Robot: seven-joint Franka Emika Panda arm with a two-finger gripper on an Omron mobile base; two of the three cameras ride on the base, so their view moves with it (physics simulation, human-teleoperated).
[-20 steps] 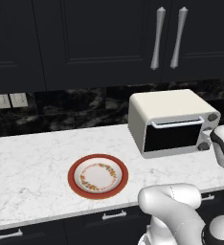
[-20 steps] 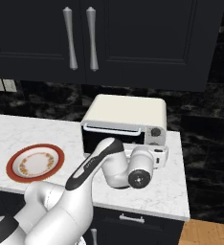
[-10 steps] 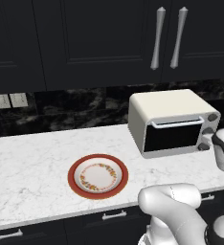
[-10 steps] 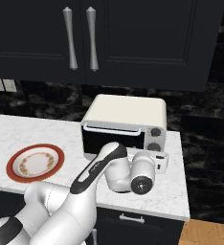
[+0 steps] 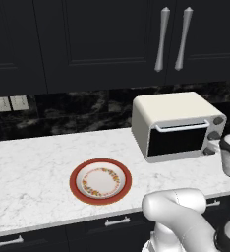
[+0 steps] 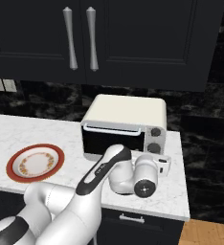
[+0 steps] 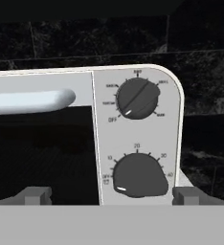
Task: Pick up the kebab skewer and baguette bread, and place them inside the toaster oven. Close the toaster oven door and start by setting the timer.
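Note:
The cream-white toaster oven (image 5: 173, 110) (image 6: 128, 112) stands at the right end of the counter. Its dark glass door (image 5: 178, 141) (image 6: 111, 141) is shut, with the silver handle (image 7: 32, 100) along the top edge. My gripper (image 7: 111, 195) (image 6: 161, 161) is open and hovers close in front of the oven's knob panel. Its fingertips (image 7: 35, 194) flank the lower grey knob (image 7: 138, 174) without touching it. A second knob (image 7: 137, 98) sits above. The kebab skewer and baguette bread are hidden from view.
A red-rimmed plate (image 5: 100, 181) (image 6: 36, 162) with a floral ring lies bare on the white marble counter (image 5: 33, 172), left of the oven. Dark cabinets with silver handles (image 5: 173, 39) hang above. The counter ends just right of the oven (image 6: 181, 191).
The wrist has drifted slightly right in front of the oven's knob end. The jaws stay open, and the oven and plate have not moved.

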